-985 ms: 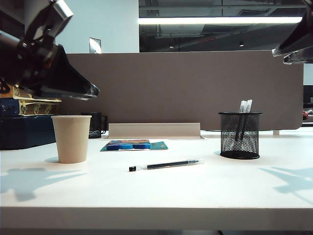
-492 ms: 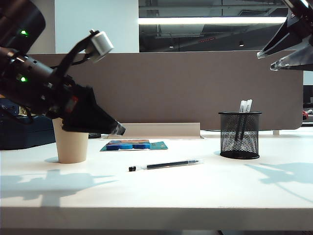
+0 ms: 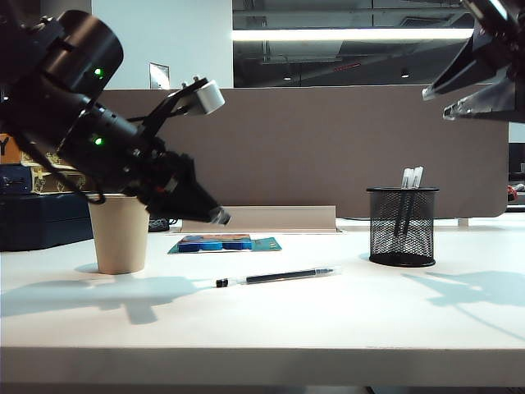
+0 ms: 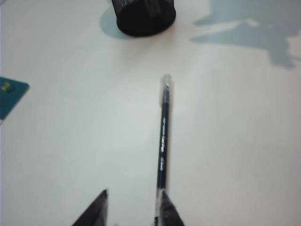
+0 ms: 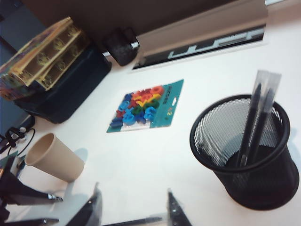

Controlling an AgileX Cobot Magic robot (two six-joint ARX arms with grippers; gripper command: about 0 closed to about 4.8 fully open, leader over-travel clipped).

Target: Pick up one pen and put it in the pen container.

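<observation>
The exterior view is showing a white table [image 3: 271, 320] with the pen [image 3: 279, 276] lying flat near the front, its black end plug pointing toward the paper cup [image 3: 120, 232] and its clear cap pointing toward the pen container [image 3: 402, 226]. Nothing is touching the pen. The left gripper [image 3: 215, 215] is hanging in the air above and beside the plug end of the pen, tilting down toward it. In the left wrist view the left gripper [image 4: 132, 207] is showing its two dark fingers [image 4: 93, 212] standing apart with nothing between them, and the pen [image 4: 162, 146] is lying just in front of them, close by one finger. A bit farther back the beige paper cup is standing upright, partly behind the left arm. A teal card of coloured pieces [image 3: 225, 243] is lying flat behind the pen. The black mesh pen container is standing upright, well apart from the pen, with two pens [image 3: 408, 197] already leaning inside it. The right gripper [image 3: 455, 97] is hanging high above the pen container. In the right wrist view its fingers [image 5: 173, 207] are standing apart and holding nothing. A brown wall panel [image 3: 328, 148] is standing at the back.
</observation>
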